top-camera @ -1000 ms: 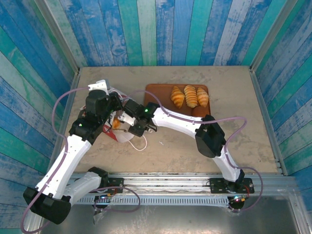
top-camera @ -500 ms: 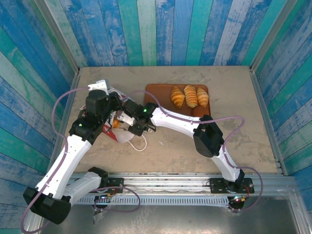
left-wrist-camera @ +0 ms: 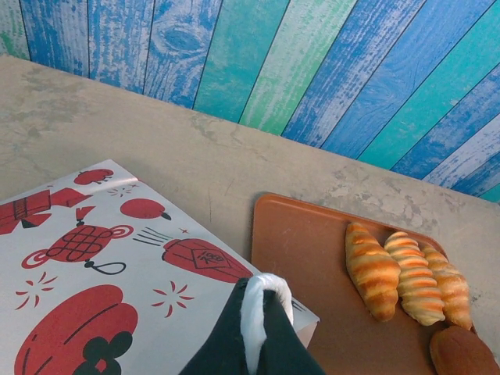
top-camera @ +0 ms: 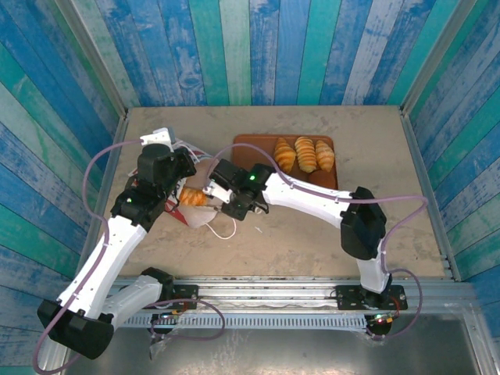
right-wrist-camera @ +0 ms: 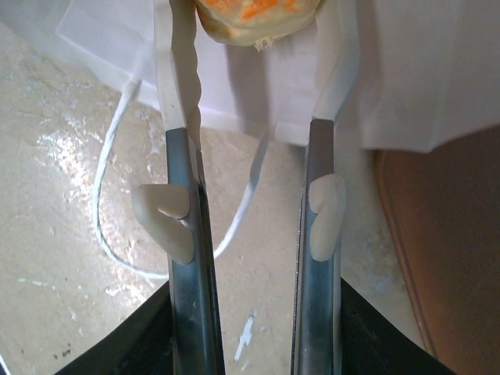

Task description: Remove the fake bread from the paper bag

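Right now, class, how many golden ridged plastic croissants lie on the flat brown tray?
3, side by side at the tray's right end: left croissant, middle croissant, right croissant. The right arm covers its near edge; more may be hidden.

The paper bag (left-wrist-camera: 94, 312) is matt white paper with red print. The glossy croissants (left-wrist-camera: 402, 273) and the roll (right-wrist-camera: 258, 12) look like plastic, the tray (left-wrist-camera: 305, 266) smooth brown, the worktop (left-wrist-camera: 156, 156) rough and mottled.

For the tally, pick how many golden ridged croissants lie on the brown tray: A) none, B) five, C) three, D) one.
C: three croissants lie side by side toward the right end of the tray in the top view.
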Robot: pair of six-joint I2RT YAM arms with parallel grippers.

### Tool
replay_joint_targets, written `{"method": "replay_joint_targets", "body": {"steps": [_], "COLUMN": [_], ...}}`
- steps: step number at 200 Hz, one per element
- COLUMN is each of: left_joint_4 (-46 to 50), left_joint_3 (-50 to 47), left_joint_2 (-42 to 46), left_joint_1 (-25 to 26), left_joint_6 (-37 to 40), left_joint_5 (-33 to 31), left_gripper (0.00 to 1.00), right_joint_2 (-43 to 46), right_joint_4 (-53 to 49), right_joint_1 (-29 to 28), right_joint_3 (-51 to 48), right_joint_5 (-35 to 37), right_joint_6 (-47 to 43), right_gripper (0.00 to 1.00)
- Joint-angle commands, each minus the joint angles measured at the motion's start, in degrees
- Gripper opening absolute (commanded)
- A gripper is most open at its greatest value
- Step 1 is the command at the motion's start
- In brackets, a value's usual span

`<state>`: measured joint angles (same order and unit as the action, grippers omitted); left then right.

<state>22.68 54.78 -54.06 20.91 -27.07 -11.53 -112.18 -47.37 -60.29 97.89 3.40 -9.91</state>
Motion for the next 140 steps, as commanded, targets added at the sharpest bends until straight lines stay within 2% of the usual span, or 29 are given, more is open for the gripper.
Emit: {"method": "replay_joint_targets", "body": {"steps": [1, 64, 140], "left_joint_4": [-1.67, -3.24, -5.28], "left_joint_3": [-0.79, -0.69, -1.00], "left_joint_2": [-0.60, -1.74, -2.89], "left_joint_1": [0.18, 0.18, 0.19], "left_joint_6": [-0.74, -1.67, -3.17], "left_joint_5": [-0.80, -1.13, -0.68], "left_gripper": [0.00, 0.00, 0.00], "right_joint_2": [4.19, 16.61, 33.99], "right_joint_4": [-0.44, -0.54, -3.02], "right_joint_1": [-0.27, -0.09, 0.90], "right_joint_3": [-2.14, -14.02, -28.94], "right_joint_5": [1.18, 0.61, 8.79], "right_joint_6": [-0.34, -0.20, 2.89], "right_gripper": [0.46, 0.46, 0.45]}}
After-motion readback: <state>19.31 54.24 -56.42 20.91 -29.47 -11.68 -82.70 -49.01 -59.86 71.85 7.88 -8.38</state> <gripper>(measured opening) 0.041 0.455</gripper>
